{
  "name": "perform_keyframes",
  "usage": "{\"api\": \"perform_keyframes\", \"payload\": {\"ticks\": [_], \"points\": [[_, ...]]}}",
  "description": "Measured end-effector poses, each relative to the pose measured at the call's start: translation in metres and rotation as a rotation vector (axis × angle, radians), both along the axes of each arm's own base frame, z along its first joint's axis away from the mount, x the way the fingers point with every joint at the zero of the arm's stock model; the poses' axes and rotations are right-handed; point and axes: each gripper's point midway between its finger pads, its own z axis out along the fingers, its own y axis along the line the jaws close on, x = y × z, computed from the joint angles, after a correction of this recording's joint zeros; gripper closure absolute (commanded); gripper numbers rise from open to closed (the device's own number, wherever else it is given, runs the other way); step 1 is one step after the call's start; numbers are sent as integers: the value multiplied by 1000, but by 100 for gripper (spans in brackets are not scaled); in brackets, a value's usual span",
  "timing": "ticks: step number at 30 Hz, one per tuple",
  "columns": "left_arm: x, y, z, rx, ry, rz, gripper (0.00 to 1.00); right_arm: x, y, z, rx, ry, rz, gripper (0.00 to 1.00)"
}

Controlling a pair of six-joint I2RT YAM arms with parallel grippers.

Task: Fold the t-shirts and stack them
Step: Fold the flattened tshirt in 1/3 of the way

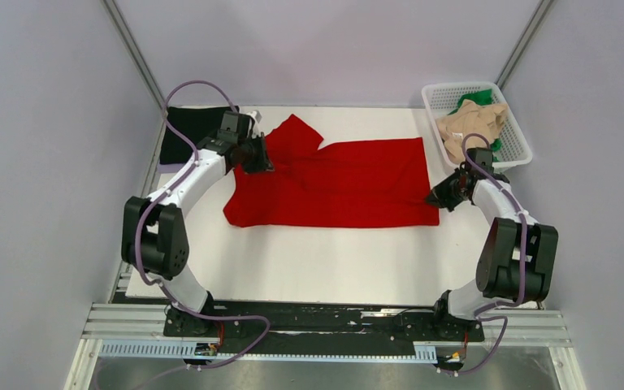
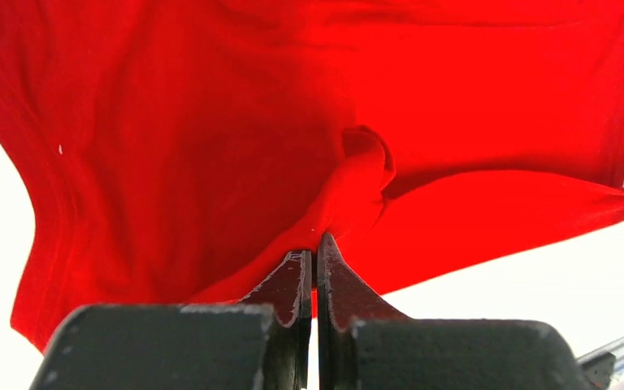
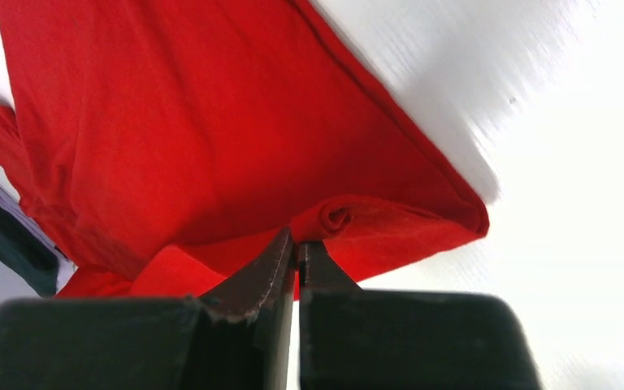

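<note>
Top external view: left tool (image 1: pixel 260 162) and right tool (image 1: pixel 433 197) each pinch the red t-shirt (image 1: pixel 349 183).

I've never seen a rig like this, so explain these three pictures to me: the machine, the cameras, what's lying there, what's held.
Two robot arms are bolted at the near edge of a white table, each ending in a two-finger gripper. The wide picture looks down from above and behind them; the other two come from a camera on each wrist. A red t-shirt lies spread on the table. The left gripper is shut on bunched cloth at one end, the right gripper on the opposite edge. A black t-shirt lies at the far left corner. A white basket at far right holds a beige t-shirt and a green t-shirt.
</note>
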Motion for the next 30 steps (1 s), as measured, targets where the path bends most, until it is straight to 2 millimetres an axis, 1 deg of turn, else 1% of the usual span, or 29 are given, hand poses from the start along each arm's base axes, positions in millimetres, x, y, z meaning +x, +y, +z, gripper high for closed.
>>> {"api": "perform_keyframes", "payload": {"ticks": [1,2,3,4,5,6,7,8,10,11,12,13,15,17,18,20,23,24,26,27,28,30], "points": [[6,1,-5,10,-1,-4,93,3,-1,-2,-1,-1,1,95],[11,1,-9,16,-3,-6,85,5,-1,-3,-2,-1,1,93],[17,2,-14,25,-3,-9,80,8,-2,-5,-6,0,0,90],[23,4,-19,34,-7,-10,65,10,-4,-7,-12,0,-3,85],[29,4,-24,41,-5,-10,54,13,-5,-10,-20,2,-6,76],[38,6,-28,49,-6,-7,33,15,-8,-12,-30,3,-11,66],[49,7,-33,54,-9,-2,17,18,-10,-12,-40,3,-16,55],[60,9,-35,63,-17,1,4,21,-12,-13,-49,2,-21,47],[84,13,-37,63,-30,19,1,27,-15,-11,-76,-14,-22,33],[97,16,-37,57,-37,32,0,30,-15,-8,-89,-24,-19,27],[106,18,-36,54,-46,40,0,32,-15,-7,-101,-31,-18,22],[112,19,-35,48,-54,44,0,34,-14,-5,-119,-41,-5,14],[114,22,-34,36,-56,48,0,34,-8,-1,-135,-53,15,1],[112,24,-31,21,-59,53,0,32,4,6,-152,-78,52,0],[106,24,-31,13,-56,55,0,30,11,10,-159,-93,76,0],[85,23,-33,-4,-32,55,0,25,25,15,-170,-115,123,0],[42,19,-36,-35,0,48,0,16,54,14,-185,-130,228,0],[29,17,-36,-50,11,45,0,14,65,11,-185,-130,268,0],[9,14,-38,-74,24,37,0,13,82,3,-185,-126,334,0],[0,13,-42,-84,34,36,0,12,91,-4,-186,-118,370,0],[-6,12,-47,-90,47,33,0,12,97,-12,-188,-104,395,0],[-17,12,-65,-88,86,37,0,8,104,-29,-190,-63,428,0]]}}
